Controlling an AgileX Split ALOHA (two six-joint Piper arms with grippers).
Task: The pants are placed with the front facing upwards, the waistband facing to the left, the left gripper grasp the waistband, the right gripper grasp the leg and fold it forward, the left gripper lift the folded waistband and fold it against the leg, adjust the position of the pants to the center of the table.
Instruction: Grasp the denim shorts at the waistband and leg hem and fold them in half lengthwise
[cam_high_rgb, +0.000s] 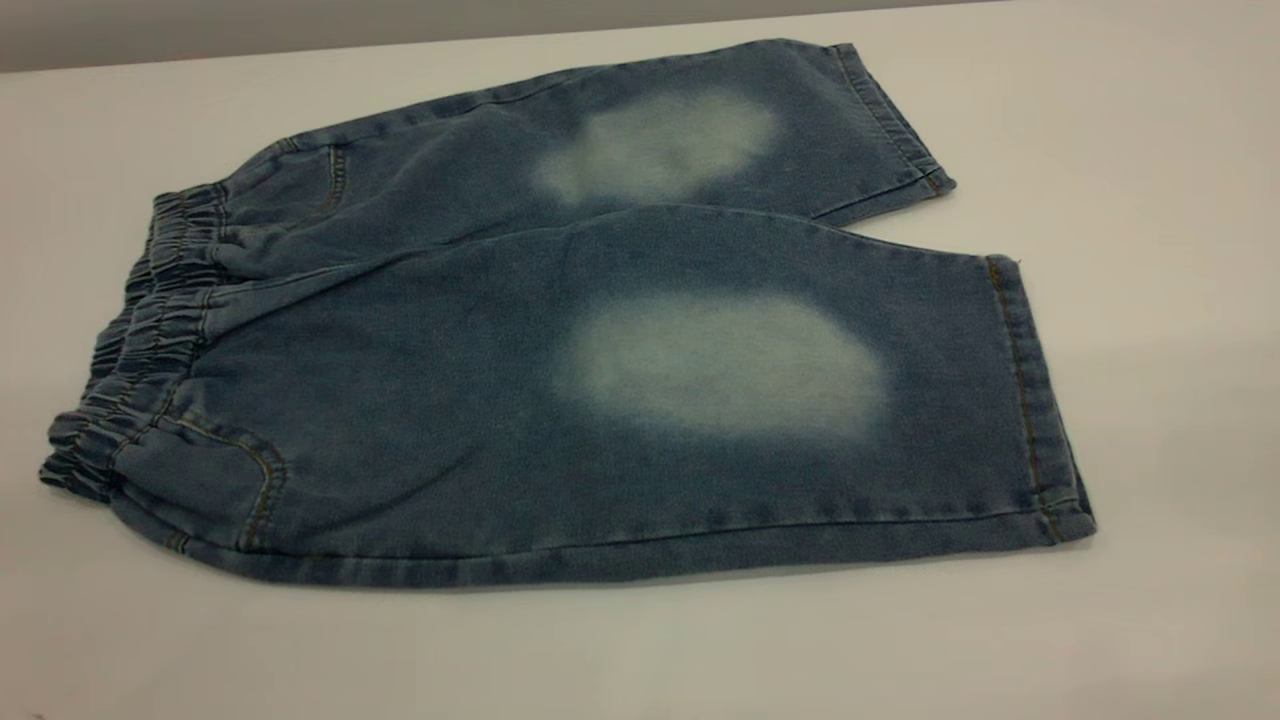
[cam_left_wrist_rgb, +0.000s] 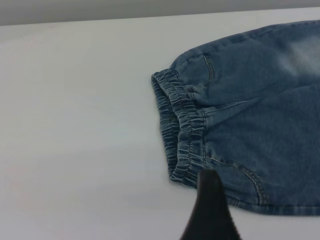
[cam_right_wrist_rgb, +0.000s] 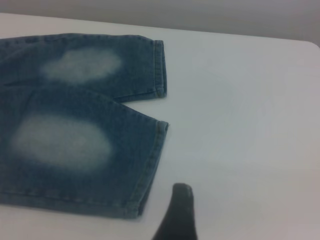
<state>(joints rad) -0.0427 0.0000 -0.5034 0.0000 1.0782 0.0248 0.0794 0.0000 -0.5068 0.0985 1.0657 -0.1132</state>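
Note:
The blue denim pants (cam_high_rgb: 480, 420) lie flat on the white table (cam_high_rgb: 1160, 150), front up, with a pale patch on each thigh. The gathered waistband (cam_high_rgb: 140, 350) points left and both legs point right, the near leg (cam_high_rgb: 930, 420) in front of the far one (cam_high_rgb: 830, 110). Neither gripper shows in the exterior view. In the left wrist view, the left gripper (cam_left_wrist_rgb: 250, 212) hangs open above the near corner of the waistband (cam_left_wrist_rgb: 185, 125); only one black finger (cam_left_wrist_rgb: 210, 210) shows. The right gripper (cam_right_wrist_rgb: 225, 212) is open over bare table just beside the near leg's hem (cam_right_wrist_rgb: 150, 165), one finger (cam_right_wrist_rgb: 177, 215) visible, holding nothing.
The table's far edge (cam_high_rgb: 300, 45) runs close behind the far leg, with a grey wall beyond. Bare tabletop (cam_high_rgb: 640, 650) stretches in front of the pants and to their right (cam_right_wrist_rgb: 250, 125).

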